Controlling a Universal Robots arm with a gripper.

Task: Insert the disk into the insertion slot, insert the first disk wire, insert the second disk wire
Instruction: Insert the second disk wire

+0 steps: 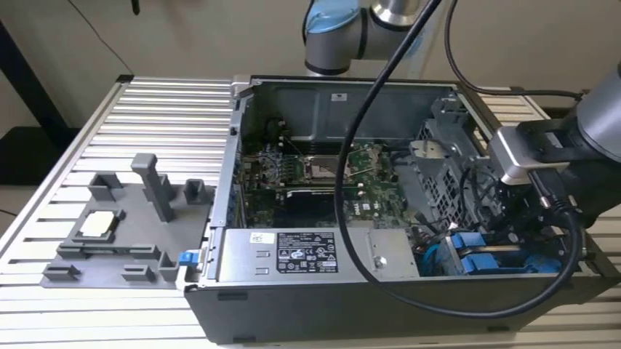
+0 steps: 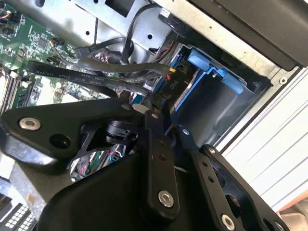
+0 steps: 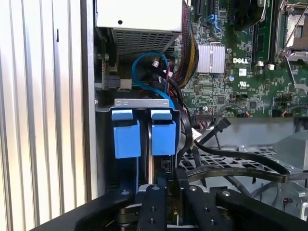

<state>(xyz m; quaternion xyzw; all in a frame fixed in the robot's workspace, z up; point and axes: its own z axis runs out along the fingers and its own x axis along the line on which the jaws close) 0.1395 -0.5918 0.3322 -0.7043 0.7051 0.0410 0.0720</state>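
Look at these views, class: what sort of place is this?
Probably a robotics lab or test bench for computer assembly: an open computer case lies on a slotted aluminium table, beside a grey fixture tray, under a robot arm.

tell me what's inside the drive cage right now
In the first wrist view, the drive cage holds two blue carriers side by side. The end effector sits at the cage's mouth. The drives' bodies are hidden by the carriers and cage walls.

Disk (image 3: 163, 137) in bright blue plastic carrier, seated upright on edge inside the insertion slot (image 3: 144, 103) of the grey metal drive cage, beside a second blue carrier; blue tabs of the carriers visible in the exterior view (image 1: 481, 262)
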